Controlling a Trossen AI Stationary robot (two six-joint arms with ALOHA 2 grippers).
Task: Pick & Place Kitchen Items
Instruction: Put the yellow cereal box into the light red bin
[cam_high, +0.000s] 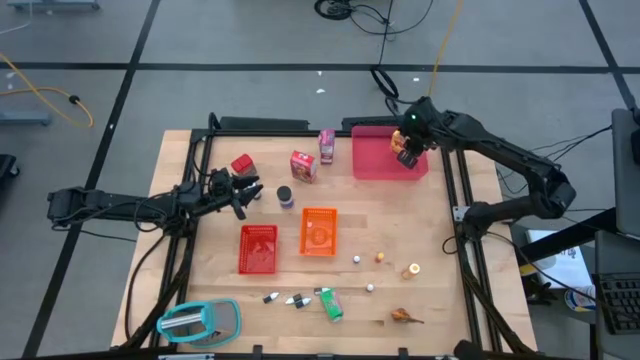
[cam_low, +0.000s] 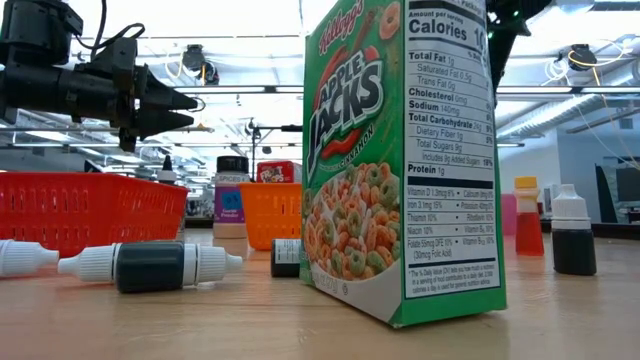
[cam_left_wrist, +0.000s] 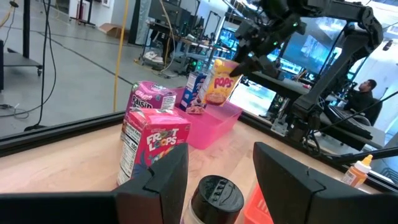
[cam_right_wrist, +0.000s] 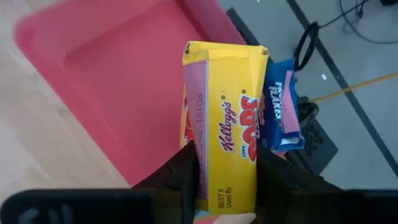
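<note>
Overhead, right gripper (cam_right_wrist: 225, 167): clamped on yellow Pops carton (cam_right_wrist: 225, 124), above pink tray (cam_high: 372, 160).
Left gripper (cam_left_wrist: 214, 171): fingers apart, near dark can (cam_left_wrist: 215, 198).

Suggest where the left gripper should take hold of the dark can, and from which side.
Grip the can across its round body, below the black lid, coming in level from the left gripper's side. It stands upright, so its curved sides offer parallel faces, and the open fingers already straddle it in the wrist view. The Froot Loops carton stands close behind, so probably do not push far past.
</note>
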